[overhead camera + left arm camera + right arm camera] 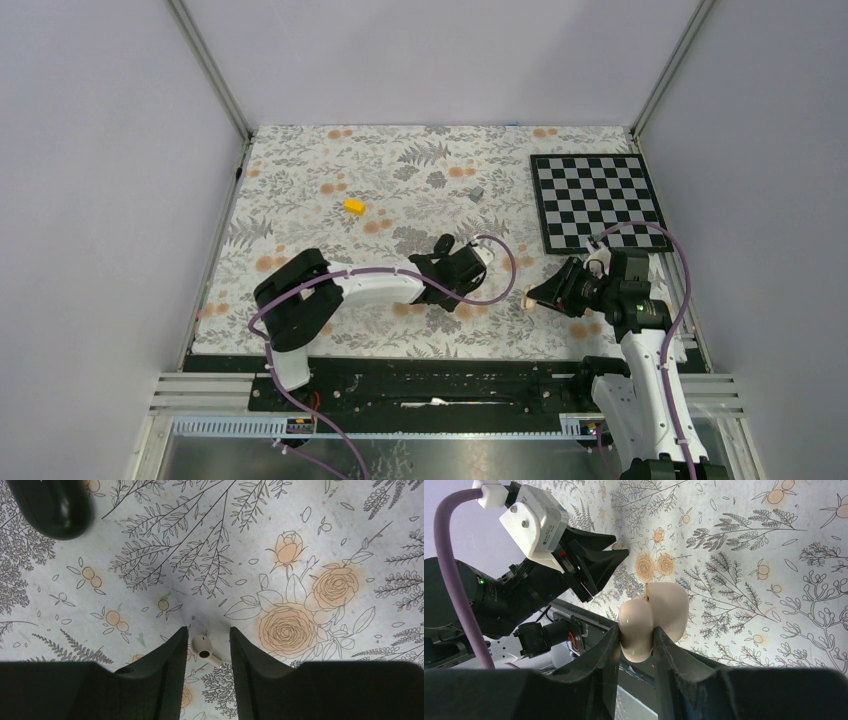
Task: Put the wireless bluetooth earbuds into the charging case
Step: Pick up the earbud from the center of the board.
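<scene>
A small beige earbud (201, 644) lies on the floral cloth between the fingers of my left gripper (209, 632). The left jaws are open on either side of it, and it lies nearer the left finger. In the top view the left gripper (462, 268) is low over the middle of the cloth. My right gripper (636, 635) is shut on a beige charging case (654, 615), its lid open, held above the cloth near the front edge. The case also shows in the top view (530, 299). I see only one earbud, and no black earbuds.
A black oval pod (50, 505) lies just beyond the left gripper (443, 243). A yellow block (354, 206) and a small grey block (477, 193) lie further back. A chessboard (595, 200) is at the back right. Grey walls enclose the table.
</scene>
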Tool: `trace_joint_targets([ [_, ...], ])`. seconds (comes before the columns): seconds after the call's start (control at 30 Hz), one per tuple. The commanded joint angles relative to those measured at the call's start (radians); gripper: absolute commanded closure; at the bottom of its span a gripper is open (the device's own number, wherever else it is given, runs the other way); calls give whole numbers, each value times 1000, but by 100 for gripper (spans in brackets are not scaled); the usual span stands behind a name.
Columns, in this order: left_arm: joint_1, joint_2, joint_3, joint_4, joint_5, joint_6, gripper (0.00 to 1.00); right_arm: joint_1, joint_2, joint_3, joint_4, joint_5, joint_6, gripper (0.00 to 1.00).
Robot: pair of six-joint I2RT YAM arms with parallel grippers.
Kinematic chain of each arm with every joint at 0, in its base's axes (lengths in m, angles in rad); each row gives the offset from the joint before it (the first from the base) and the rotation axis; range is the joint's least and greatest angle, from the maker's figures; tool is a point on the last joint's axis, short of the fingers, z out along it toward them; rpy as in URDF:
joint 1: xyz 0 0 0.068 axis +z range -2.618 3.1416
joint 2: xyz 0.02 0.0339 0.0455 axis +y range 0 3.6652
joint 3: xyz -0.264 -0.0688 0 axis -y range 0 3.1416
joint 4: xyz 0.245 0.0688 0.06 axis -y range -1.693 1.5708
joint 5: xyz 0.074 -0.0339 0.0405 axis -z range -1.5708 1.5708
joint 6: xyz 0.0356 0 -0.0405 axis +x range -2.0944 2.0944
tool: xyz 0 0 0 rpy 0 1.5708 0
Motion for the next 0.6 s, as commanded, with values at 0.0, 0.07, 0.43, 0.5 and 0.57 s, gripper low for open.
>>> trace_joint_targets([
  [0.0,3,-19,1,43,27,-13,60,-4,-4,-6,0,-38,-6,100],
  [0.07,5,-43,11,31,17,-38,57,-4,-6,-10,0,-40,-5,100],
  [0.43,30,-81,119,-148,-133,-415,43,-4,2,1,1,-41,-3,100],
  [0.5,30,-74,131,-186,-139,-511,43,-4,4,3,3,-43,-3,100],
  [0.57,30,-66,139,-213,-126,-596,41,-4,1,0,3,-44,-1,100],
])
